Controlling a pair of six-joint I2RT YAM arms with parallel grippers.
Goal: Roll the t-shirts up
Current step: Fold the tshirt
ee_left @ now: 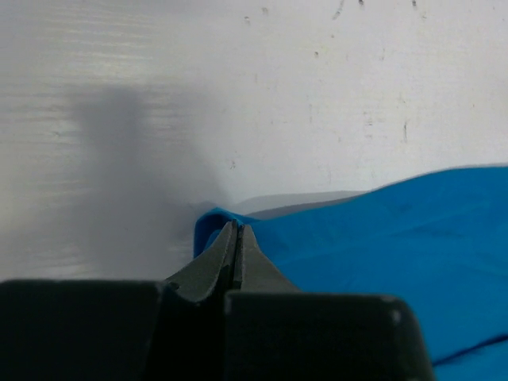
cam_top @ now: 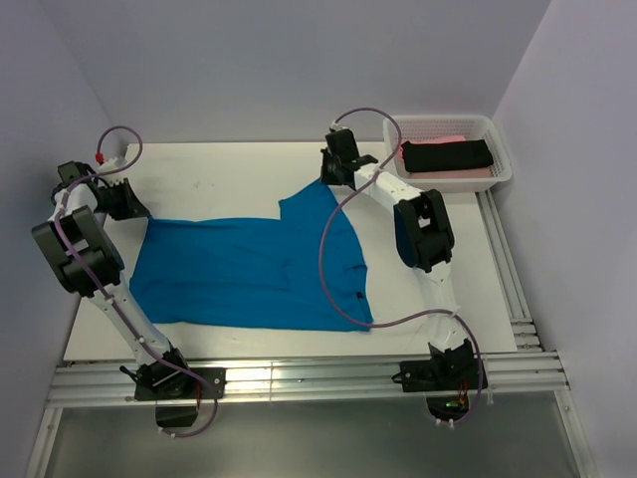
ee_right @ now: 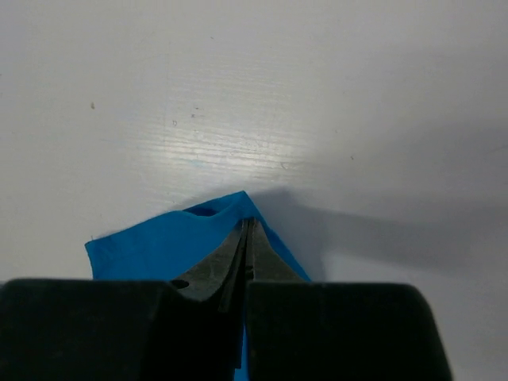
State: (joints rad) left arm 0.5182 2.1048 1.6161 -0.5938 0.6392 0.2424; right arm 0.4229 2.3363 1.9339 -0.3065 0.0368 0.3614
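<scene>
A bright blue t-shirt [cam_top: 249,274] lies spread flat across the white table. My left gripper [cam_top: 139,211] is at the shirt's far left corner. In the left wrist view its jaws [ee_left: 237,228] are shut on a small fold of the blue cloth [ee_left: 397,246]. My right gripper [cam_top: 329,178] is at the shirt's far right corner. There its jaws [ee_right: 248,224] are shut on the pointed tip of the blue cloth [ee_right: 151,250]. A black t-shirt [cam_top: 446,155] and a pink t-shirt [cam_top: 470,172] lie folded in the basket.
A white mesh basket [cam_top: 501,149] stands at the table's far right corner. Metal rails [cam_top: 299,378] run along the near edge by the arm bases, and more [cam_top: 510,279] along the right side. Walls close in the table at left, back and right.
</scene>
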